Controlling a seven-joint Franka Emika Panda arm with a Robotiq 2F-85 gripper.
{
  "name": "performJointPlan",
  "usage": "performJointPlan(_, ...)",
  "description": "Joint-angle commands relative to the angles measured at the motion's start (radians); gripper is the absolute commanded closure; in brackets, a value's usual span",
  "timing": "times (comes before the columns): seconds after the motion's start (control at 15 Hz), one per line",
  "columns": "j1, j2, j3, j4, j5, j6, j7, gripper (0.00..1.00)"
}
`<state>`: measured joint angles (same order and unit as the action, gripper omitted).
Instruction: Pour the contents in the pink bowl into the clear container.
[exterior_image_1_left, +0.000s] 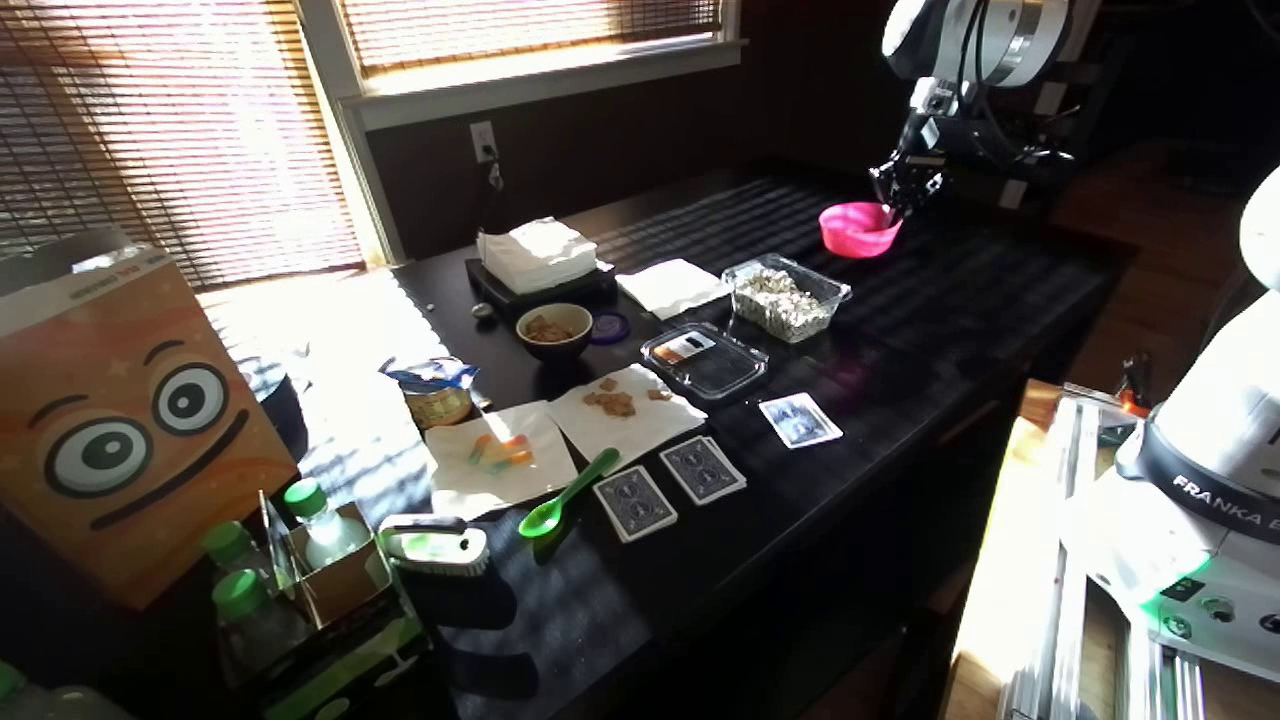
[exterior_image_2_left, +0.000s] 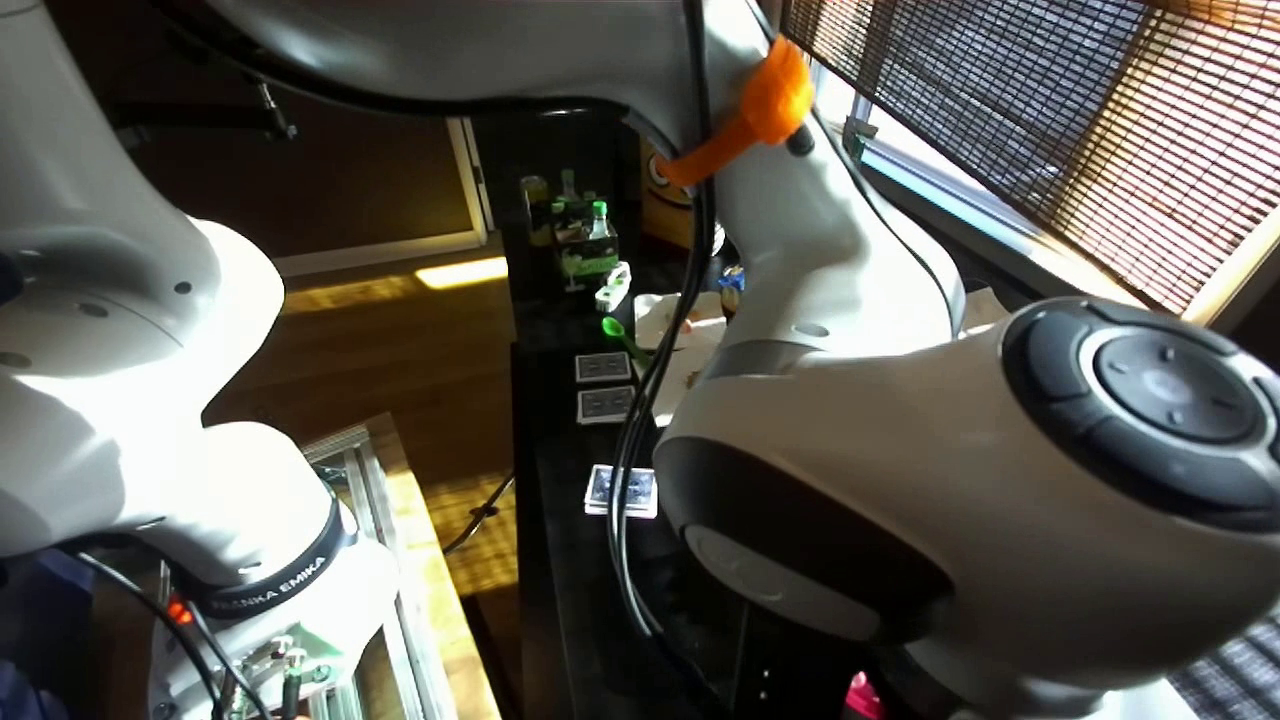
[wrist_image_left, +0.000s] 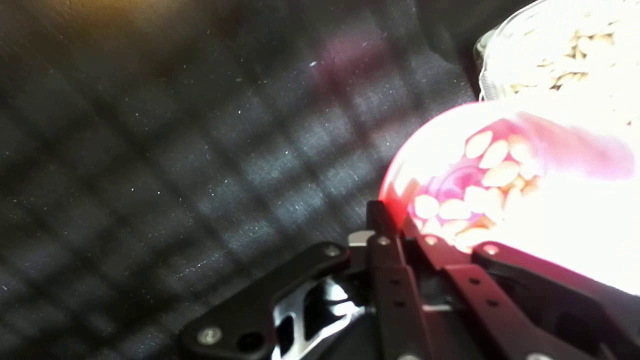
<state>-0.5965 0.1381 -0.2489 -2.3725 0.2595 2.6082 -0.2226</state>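
Beyond the clear tub (exterior_image_1_left: 815, 321) in an exterior view, the gripper (exterior_image_1_left: 893, 213) pinches the pink bowl (exterior_image_1_left: 857, 241) by its rim (pale pieces (wrist_image_left: 501, 173) lie inside). The tub, on the table (exterior_image_1_left: 900, 345), holds pale bits (exterior_image_1_left: 778, 290) too.

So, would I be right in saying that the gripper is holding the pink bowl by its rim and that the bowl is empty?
Not quite: the pink bowl isn't empty. The wrist view shows pale pieces lying inside it. The gripper is indeed holding it by its rim.
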Motion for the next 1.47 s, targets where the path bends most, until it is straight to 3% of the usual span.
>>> performJointPlan(0.0, 0.04, -0.008, -0.037, -0.008, 0.007, 0.001, -0.004, 0.96)
performJointPlan(0.8, 0.049, -0.021, -0.044, -0.012, -0.004, 0.005, 0.007, 0.99)
performJointPlan(1.2, 0.145, -0.072, -0.092, -0.005, -0.121, -0.015, 0.158, 0.99)
performJointPlan(1.4, 0.197, -0.068, -0.109, 0.001, -0.262, 0.014, 0.331, 0.99)
